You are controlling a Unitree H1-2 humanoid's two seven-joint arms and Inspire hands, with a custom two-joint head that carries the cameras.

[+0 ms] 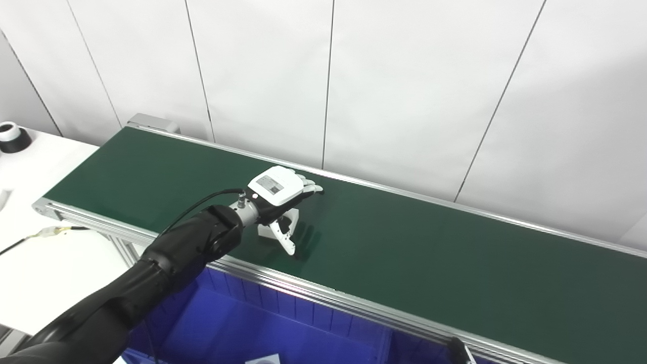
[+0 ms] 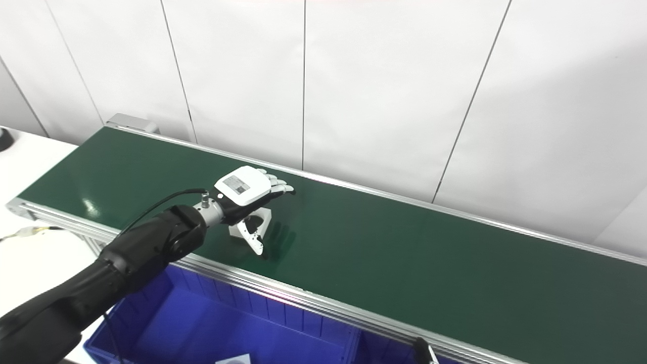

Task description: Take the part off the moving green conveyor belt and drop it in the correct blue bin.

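The left hand [image 1: 279,194] reaches out over the green belt [image 1: 455,263], palm down, its white back plate facing up. Directly under the palm sits a small white part [image 1: 275,230], touching the belt. It looks like a bracket of some kind; its exact shape is hard to make out because the hand covers its top. The fingers [image 1: 309,188] stretch forward past the part toward the far rail, and the thumb [image 2: 254,241] hangs down on the near side, right beside the part or against it. I cannot tell whether the hand has closed on the part: the fingers look fairly straight and spread, so my guess is that it is open and poised rather than gripping.

So the part lies straight below the hand, not ahead of it or to either side. The coming move, as I judge it, is a short drop and a close of the fingers, timed against the belt's travel. The part's long side seems to run roughly across the belt, toward the near rail, though that is uncertain.

The blue bin [image 2: 237,328] sits just below the belt's near rail, toward the robot. The right hand is barely in sight; only a dark tip of it shows at the bottom edge.
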